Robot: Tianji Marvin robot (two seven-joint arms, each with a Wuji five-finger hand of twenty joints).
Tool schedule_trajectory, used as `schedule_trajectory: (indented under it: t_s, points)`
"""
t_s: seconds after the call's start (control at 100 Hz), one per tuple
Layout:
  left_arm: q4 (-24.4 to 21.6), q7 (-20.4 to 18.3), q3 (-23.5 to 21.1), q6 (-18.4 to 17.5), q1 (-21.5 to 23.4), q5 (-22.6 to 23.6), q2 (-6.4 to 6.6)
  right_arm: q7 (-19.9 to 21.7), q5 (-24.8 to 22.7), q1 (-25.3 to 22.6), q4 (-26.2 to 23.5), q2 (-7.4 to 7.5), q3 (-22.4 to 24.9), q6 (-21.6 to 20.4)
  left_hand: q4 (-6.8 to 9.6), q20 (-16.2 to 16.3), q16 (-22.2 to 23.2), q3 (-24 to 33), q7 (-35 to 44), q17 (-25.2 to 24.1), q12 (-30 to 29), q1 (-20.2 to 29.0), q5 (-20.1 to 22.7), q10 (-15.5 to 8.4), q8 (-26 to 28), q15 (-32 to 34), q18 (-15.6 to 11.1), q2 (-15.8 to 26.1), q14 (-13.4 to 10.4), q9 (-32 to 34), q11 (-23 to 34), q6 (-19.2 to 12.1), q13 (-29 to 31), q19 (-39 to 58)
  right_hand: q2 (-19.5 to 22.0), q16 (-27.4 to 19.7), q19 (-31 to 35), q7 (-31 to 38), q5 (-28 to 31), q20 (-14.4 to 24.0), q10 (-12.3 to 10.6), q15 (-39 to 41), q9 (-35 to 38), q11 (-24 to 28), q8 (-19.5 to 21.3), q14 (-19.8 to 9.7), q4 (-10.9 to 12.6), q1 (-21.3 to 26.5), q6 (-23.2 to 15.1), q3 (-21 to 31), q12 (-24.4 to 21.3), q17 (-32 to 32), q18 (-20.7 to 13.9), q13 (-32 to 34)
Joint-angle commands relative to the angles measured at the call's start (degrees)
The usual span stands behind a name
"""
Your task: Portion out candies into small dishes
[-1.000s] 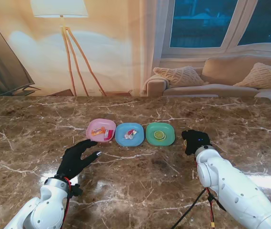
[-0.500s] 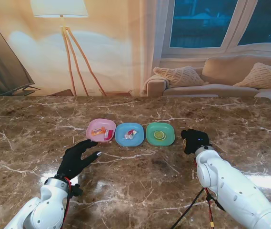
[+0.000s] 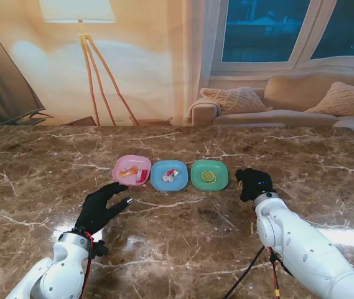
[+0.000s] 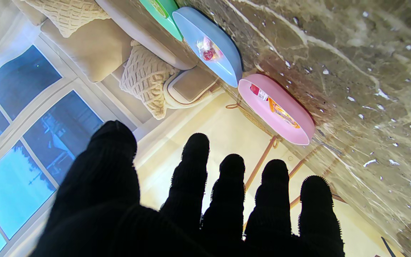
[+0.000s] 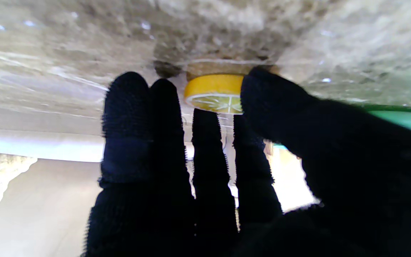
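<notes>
Three glossy, rounded-square dishes stand in a row on the veined brown marble bench [image 3: 183, 230]: the pink dish [image 3: 131, 170] holds orange and red wrapped candies [image 3: 133, 174]; the blue dish [image 3: 169, 175] holds wrapped sweets [image 3: 170, 175]; the green dish [image 3: 209, 175] holds a lemon-slice candy [image 3: 208, 176]; the right hand [image 3: 254, 184], black-gloved, seems to pinch a yellow lemon-slice disc [image 5: 214, 93] against the bench; the left hand [image 3: 100, 207] is spread, empty.

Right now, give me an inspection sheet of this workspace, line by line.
Surface: brown marble table, glossy.
Job's things: pink dish, blue dish and green dish in a row; wrapped candies in pink and blue, a lemon-slice candy in green; a yellow lemon-slice candy on the table at the right hand's fingertips.
Clutter: nothing seen.
Hands: left hand open; right hand beside the green dish, grip unclear.
Cables: black cable under the right arm.
Surroundings: floor lamp, sofa, window.
</notes>
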Motion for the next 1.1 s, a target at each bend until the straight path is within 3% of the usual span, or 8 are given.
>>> schedule_trajectory:
  t_s: [0.0, 0.23, 0.73, 1.09]
  points:
    - [0.1, -0.1, 0.2, -0.1, 0.2, 0.0, 0.02, 2.6, 0.8, -3.0, 4.0, -0.77, -1.7, -0.5, 1.14, -0.8, -0.4, -1.7, -0.2, -1.0, -0.8, 1.4, 0.7, 0.7, 0.5, -1.7, -1.2, 2.2, -0.5, -0.6, -0.8, -0.1, -1.0, -1.5, 0.1, -3.5, 3.3, 6.5, 6.9, -2.6, -6.2, -3.7, 8.3, 6.6, 0.7, -5.2, -2.8, 6.1, -5.1, 3.9, 4.4, 1.3, -3.3, 8.8]
    - [0.2, -0.1, 0.2, -0.2, 0.2, 0.0, 0.04, 0.2, 1.1, -2.5, 5.1, -1.12, -1.8, -1.1, 1.15, -0.8, -0.4, -1.8, -0.2, -1.0, -0.8, 1.3, 0.6, 0.7, 0.5, -1.7, -1.1, 2.2, -0.5, -0.6, -0.8, -0.1, -1.0, -1.6, -0.7, -3.8, 4.4, 7.0, 7.8, -4.1, -6.2, -3.9, 9.4, 6.4, 0.3, -5.2, -3.1, 5.9, -5.5, 5.4, 4.2, 1.8, -3.3, 9.8]
    - [0.2, -0.3, 0.4, -0.5, 0.2, 0.3, 0.11, 1.1, -3.6, -3.9, -0.9, -0.19, 4.6, -2.6, 1.23, -0.9, -0.4, -1.7, -0.2, -1.0, -0.7, 1.3, 0.5, 0.6, 0.5, -1.8, -1.0, 1.9, -0.5, -0.7, -0.8, -0.3, -1.0, -1.8, 0.5, -3.8, 4.3, 7.2, 7.0, -4.6, -5.8, -4.2, 8.6, 6.2, -0.2, -5.1, -3.3, 5.9, -5.4, 4.7, 4.0, 1.7, -3.3, 9.5]
    - [0.3, -0.2, 0.3, -0.6, 0.2, 0.2, 0.11, 1.7, -4.4, -4.3, -3.6, -0.24, 6.3, -2.8, 1.24, -0.9, -0.4, -1.7, -0.2, -1.0, -0.7, 1.2, 0.4, 0.6, 0.5, -1.8, -1.1, 1.8, -0.6, -0.6, -0.8, -0.2, -1.0, -1.9, 0.6, -3.8, 4.2, 7.0, 6.5, -4.5, -5.6, -4.4, 8.3, 6.2, -0.4, -5.2, -3.1, 5.4, -5.0, 4.7, 3.8, 1.9, -3.4, 9.3]
